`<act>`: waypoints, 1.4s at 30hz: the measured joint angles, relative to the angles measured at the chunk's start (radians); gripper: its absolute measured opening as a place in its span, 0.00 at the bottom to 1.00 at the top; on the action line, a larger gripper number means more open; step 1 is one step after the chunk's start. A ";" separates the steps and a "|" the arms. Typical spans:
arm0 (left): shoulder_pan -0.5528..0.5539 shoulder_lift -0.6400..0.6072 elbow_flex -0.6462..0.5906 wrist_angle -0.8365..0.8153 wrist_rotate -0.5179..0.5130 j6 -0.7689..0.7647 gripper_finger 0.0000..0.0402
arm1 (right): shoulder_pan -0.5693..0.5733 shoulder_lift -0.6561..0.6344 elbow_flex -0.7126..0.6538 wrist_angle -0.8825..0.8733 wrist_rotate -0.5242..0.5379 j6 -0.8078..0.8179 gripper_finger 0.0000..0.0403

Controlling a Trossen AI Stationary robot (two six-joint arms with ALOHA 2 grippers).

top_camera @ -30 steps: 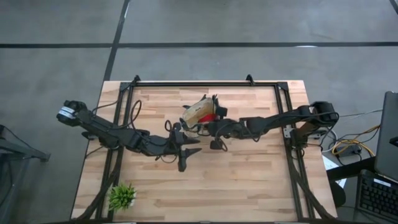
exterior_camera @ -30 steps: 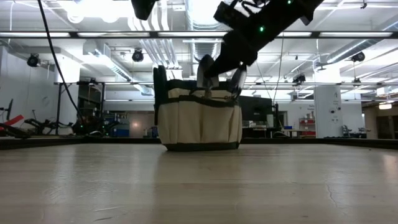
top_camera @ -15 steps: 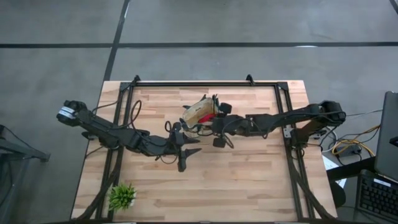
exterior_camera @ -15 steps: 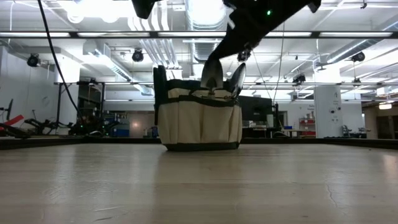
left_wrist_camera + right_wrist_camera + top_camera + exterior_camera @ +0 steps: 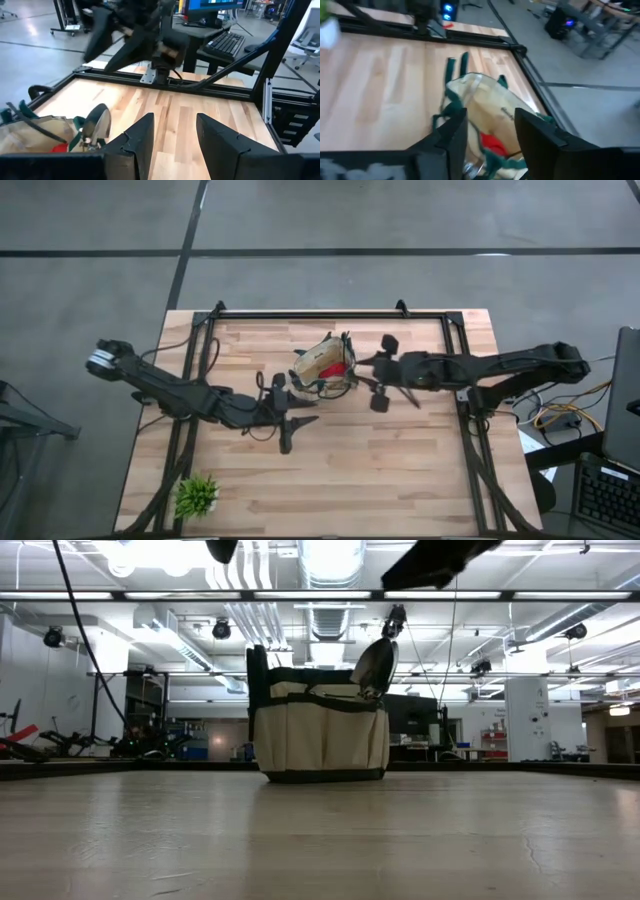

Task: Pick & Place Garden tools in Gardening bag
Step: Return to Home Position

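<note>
Upright on the desk (image 5: 420, 470): tan gardening bag (image 5: 318, 360), trowel blade (image 5: 375, 665) poking out (red glove (image 5: 337, 368) inside). Just beside it, right jaws spread, empty; left jaws likewise, near its other side.

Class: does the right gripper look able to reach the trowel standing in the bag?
Probably yes: the open right gripper hovers beside the bag, nothing between it and the protruding trowel.

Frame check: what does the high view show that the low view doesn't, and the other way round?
High only: the plant, the red item inside the gardening bag, the open left gripper near it. Low only: a trowel blade sticking up past the bag's rim. Both: the bag on the table.
</note>
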 joint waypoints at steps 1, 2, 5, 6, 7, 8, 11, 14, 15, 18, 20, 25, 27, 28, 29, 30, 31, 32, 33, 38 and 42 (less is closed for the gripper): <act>0.000 -0.012 -0.010 -0.001 -0.001 0.003 0.38 | 0.000 -0.027 -0.018 0.001 -0.017 0.007 0.35; 0.000 -0.024 -0.021 -0.001 -0.004 0.007 0.38 | 0.000 -0.054 -0.037 0.004 -0.027 0.015 0.32; 0.000 -0.064 -0.059 0.009 -0.027 0.009 0.38 | 0.001 -0.137 -0.102 0.012 -0.043 0.027 0.21; 0.000 -0.078 -0.075 0.009 -0.040 0.009 0.38 | 0.001 -0.164 -0.124 0.016 -0.043 0.030 0.17; 0.000 -0.092 -0.092 0.010 -0.046 0.009 0.38 | 0.001 -0.194 -0.147 0.016 -0.046 0.031 0.13; 0.000 -0.109 -0.113 0.011 -0.055 0.009 0.38 | 0.001 -0.221 -0.168 0.015 -0.046 0.030 0.09; -0.002 -0.158 -0.181 0.061 -0.068 0.011 0.38 | 0.001 -0.301 -0.228 0.029 -0.046 0.030 0.03; -0.006 -0.204 -0.267 0.143 -0.071 0.023 0.38 | 0.001 -0.374 -0.292 0.080 -0.081 0.030 0.02; -0.006 -0.219 -0.300 0.173 -0.069 0.029 0.38 | 0.001 -0.397 -0.313 0.097 -0.098 0.030 0.02; -0.007 -0.258 -0.394 0.230 -0.070 0.036 0.38 | 0.001 -0.461 -0.376 0.153 -0.148 0.028 0.02; -0.007 -0.286 -0.452 0.280 -0.070 0.038 0.38 | 0.001 -0.500 -0.411 0.178 -0.151 0.030 0.02; -0.008 -0.352 -0.556 0.359 -0.071 0.037 0.38 | 0.001 -0.598 -0.485 0.201 -0.165 0.063 0.02; -0.009 -0.376 -0.585 0.376 -0.070 0.037 0.38 | 0.000 -0.625 -0.510 0.204 -0.206 0.073 0.02; -0.010 -0.386 -0.595 0.383 -0.070 0.037 0.38 | 0.000 -0.640 -0.521 0.212 -0.227 0.083 0.02; -0.010 -0.393 -0.601 0.387 -0.070 0.037 0.38 | 0.000 -0.655 -0.534 0.210 -0.244 0.098 0.02; -0.010 -0.403 -0.608 0.391 -0.070 0.037 0.38 | 0.001 -0.666 -0.548 0.211 -0.260 0.110 0.02; -0.011 -0.413 -0.614 0.384 -0.070 0.040 0.38 | 0.001 -0.675 -0.562 0.226 -0.282 0.118 0.02; -0.012 -0.419 -0.618 0.385 -0.070 0.045 0.38 | 0.000 -0.688 -0.579 0.240 -0.307 0.122 0.02; -0.012 -0.423 -0.620 0.388 -0.070 0.048 0.38 | 0.000 -0.702 -0.599 0.249 -0.330 0.121 0.02; -0.012 -0.468 -0.640 0.366 -0.069 0.065 0.38 | 0.001 -0.770 -0.668 0.273 -0.352 0.121 0.02; -0.013 -0.526 -0.677 0.362 -0.065 0.080 0.38 | 0.000 -0.838 -0.705 0.275 -0.349 0.129 0.02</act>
